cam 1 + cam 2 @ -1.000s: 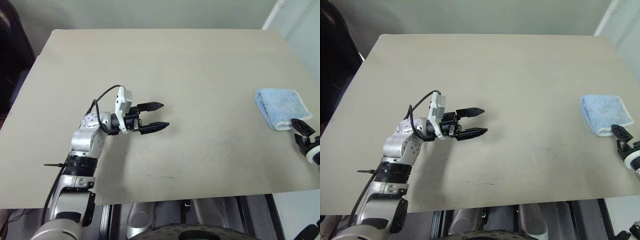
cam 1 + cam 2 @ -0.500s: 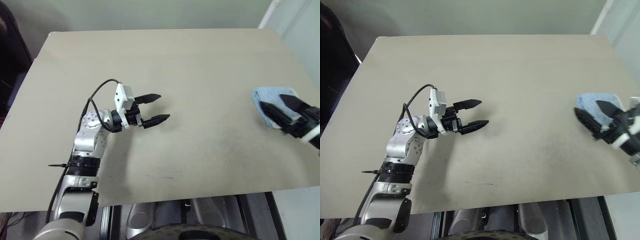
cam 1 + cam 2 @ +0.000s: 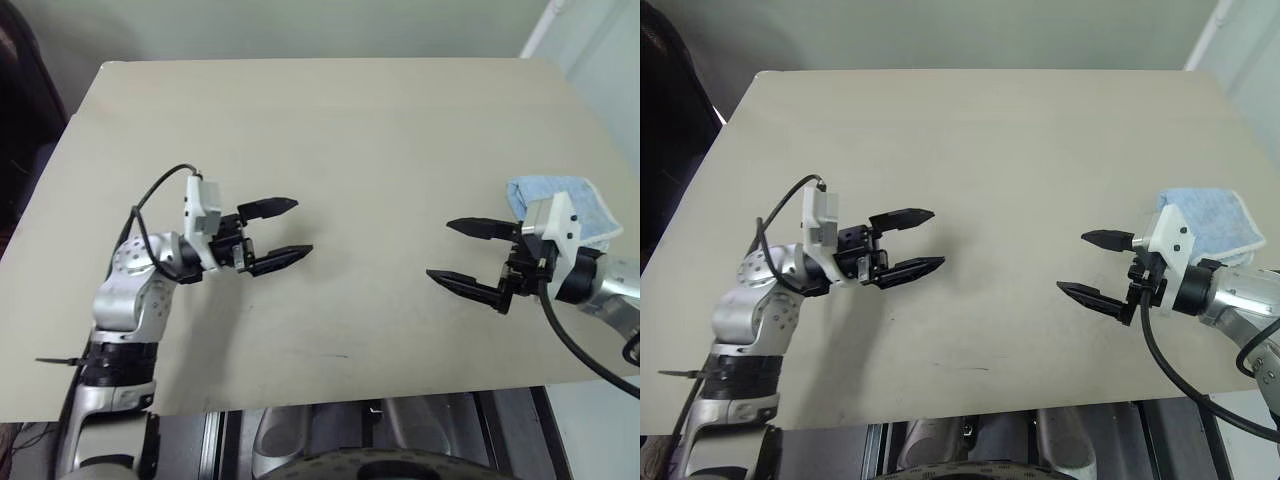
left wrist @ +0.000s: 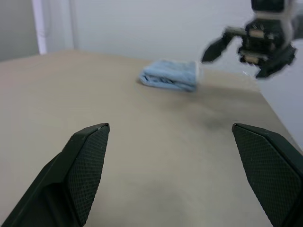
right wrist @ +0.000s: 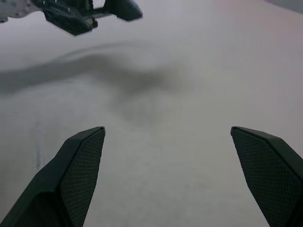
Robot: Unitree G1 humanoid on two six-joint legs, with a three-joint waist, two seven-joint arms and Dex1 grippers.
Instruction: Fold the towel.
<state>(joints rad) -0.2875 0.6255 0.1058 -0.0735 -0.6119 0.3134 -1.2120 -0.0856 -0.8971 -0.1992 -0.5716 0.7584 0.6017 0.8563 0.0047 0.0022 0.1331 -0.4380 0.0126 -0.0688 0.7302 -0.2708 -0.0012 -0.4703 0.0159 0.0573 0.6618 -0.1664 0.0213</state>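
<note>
Bare beige table [image 3: 330,130], folded towel [image 3: 585,205] near its right edge.

From where I stand, there is no writing, label, brand, number or sign that I can read anywhere in these views.
</note>
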